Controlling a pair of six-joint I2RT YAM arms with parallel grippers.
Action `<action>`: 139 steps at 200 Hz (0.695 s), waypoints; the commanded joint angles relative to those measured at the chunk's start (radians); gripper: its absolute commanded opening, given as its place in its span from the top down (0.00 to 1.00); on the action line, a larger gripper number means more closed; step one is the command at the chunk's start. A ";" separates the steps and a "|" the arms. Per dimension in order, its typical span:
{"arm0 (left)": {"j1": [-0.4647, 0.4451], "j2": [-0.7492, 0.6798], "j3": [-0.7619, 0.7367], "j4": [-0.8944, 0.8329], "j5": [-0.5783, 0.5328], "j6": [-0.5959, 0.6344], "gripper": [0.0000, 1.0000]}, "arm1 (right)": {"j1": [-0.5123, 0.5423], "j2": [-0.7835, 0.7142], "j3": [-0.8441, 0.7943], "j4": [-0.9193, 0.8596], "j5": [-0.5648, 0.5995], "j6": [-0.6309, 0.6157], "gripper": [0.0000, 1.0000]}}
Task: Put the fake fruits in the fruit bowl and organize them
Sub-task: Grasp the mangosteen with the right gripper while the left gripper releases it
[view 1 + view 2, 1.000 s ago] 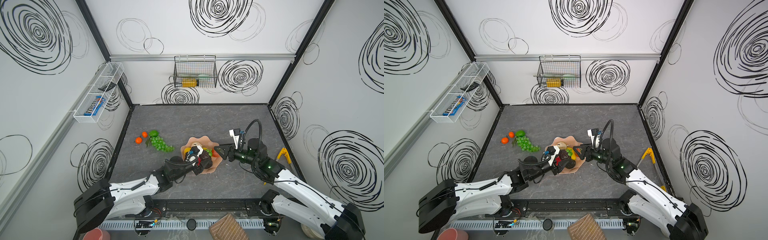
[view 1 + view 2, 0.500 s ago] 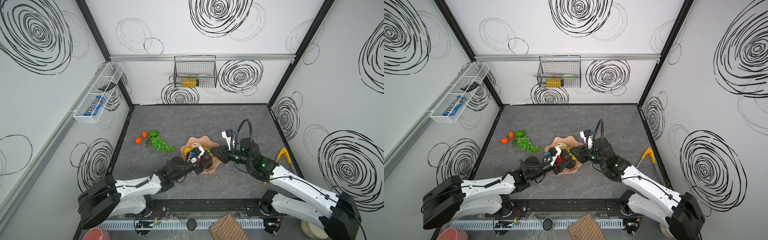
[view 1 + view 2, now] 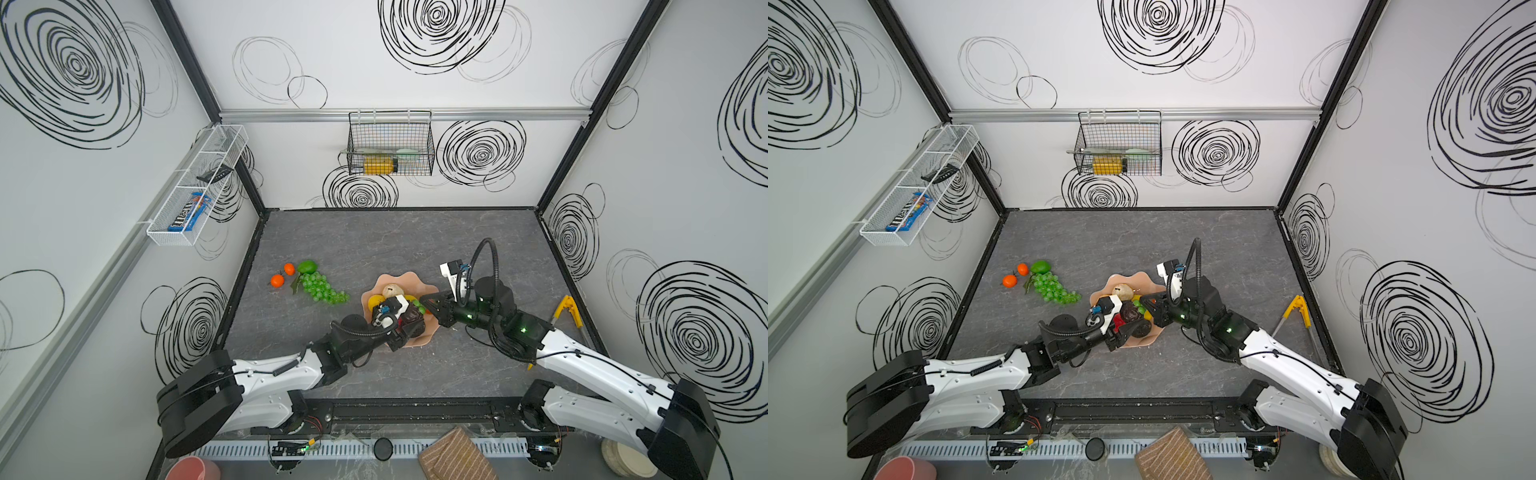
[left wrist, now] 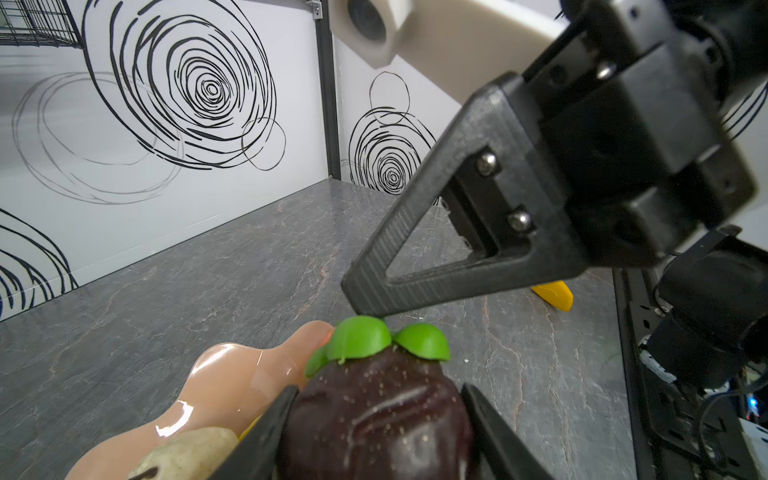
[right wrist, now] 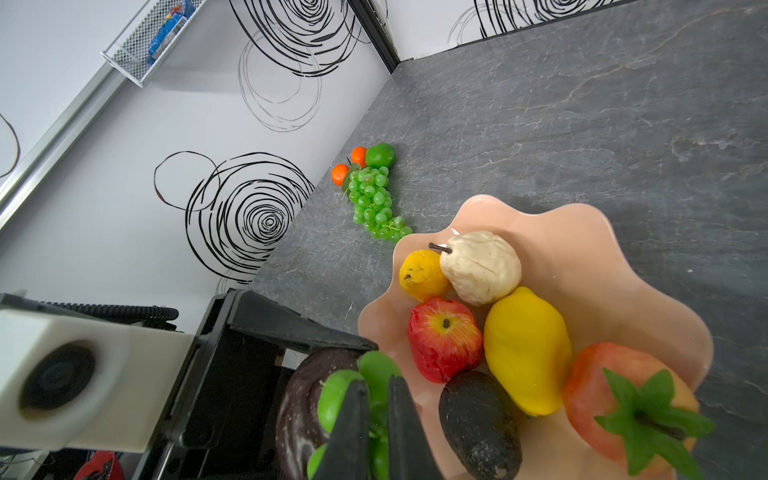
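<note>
The peach-pink scalloped fruit bowl (image 3: 415, 278) (image 3: 1133, 277) (image 5: 623, 257) holds an apple (image 5: 442, 338), a lemon (image 5: 525, 349), a yellow pear (image 5: 422, 274), a beige fruit (image 5: 482, 266), a dark oval fruit (image 5: 478, 415) and a tomato (image 5: 623, 399). My left gripper (image 3: 409, 321) (image 4: 376, 390) is shut on a dark purple fruit (image 4: 374, 419) over the bowl's near side. My right gripper (image 3: 424, 302) (image 5: 378, 399) is shut on that fruit's green leaves (image 4: 357, 338). Two oranges (image 3: 277, 280), a lime (image 3: 306, 266) and a grape bunch (image 3: 322, 289) lie on the table to the left.
Yellow-handled tongs (image 3: 567, 309) lie by the right wall. A wire basket (image 3: 390, 145) hangs on the back wall and a white wire shelf (image 3: 195, 187) on the left wall. A salmon-red bowl (image 3: 193, 469) and a woven cloth (image 3: 455, 457) sit beyond the front rail.
My right gripper has moved left to the bowl and closed on the dark fruit's leaves. My left gripper has stayed over the bowl with the fruit between its fingers.
</note>
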 commanded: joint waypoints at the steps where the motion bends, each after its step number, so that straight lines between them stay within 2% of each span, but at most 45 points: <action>1: -0.003 -0.019 -0.005 0.046 0.004 0.009 0.25 | 0.008 0.012 0.055 -0.021 0.045 -0.038 0.93; 24: 0.009 -0.066 -0.023 0.021 -0.008 -0.023 0.11 | 0.007 0.029 0.087 -0.051 0.096 -0.085 0.93; 50: 0.023 -0.169 -0.077 0.016 -0.041 -0.068 0.05 | 0.004 0.072 0.145 -0.085 0.164 -0.163 0.93; 71: 0.026 -0.281 -0.121 -0.020 -0.130 -0.080 0.03 | -0.011 0.119 0.195 -0.111 0.226 -0.227 0.93; 115: 0.047 -0.467 -0.191 -0.140 -0.426 -0.080 0.03 | -0.044 0.256 0.292 -0.140 0.366 -0.329 0.93; 139: 0.087 -0.561 -0.213 -0.180 -0.496 -0.105 0.03 | -0.057 0.331 0.333 -0.136 0.412 -0.360 0.94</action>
